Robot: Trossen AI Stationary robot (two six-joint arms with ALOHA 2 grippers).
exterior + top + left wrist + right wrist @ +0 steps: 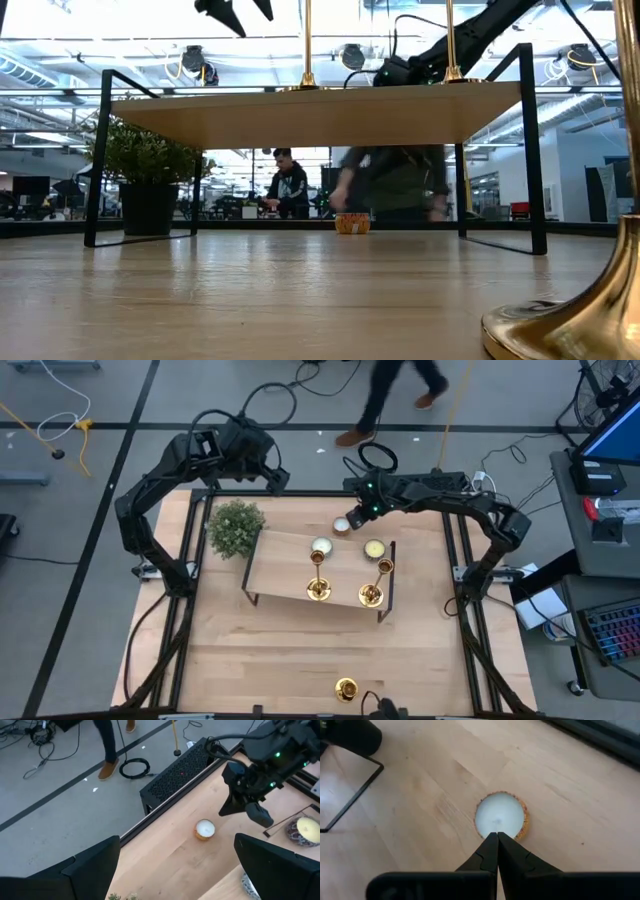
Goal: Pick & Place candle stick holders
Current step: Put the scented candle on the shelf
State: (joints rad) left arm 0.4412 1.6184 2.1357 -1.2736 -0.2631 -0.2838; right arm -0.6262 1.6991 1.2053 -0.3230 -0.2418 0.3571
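Brass candle stick holders number three: two stand on the small raised shelf at frame centre, one alone at the bottom centre of the tabletop. Polished and stiff, they look slippery and top-heavy; the thin stem seems the best place to take hold. Right claw, pinched shut and empty, hovers over a tealight candle. Left claw, spread wide and empty, waits upper left.

Two candle stick holders and two tealights crowd the riser shelf; the worktop before it lies open.
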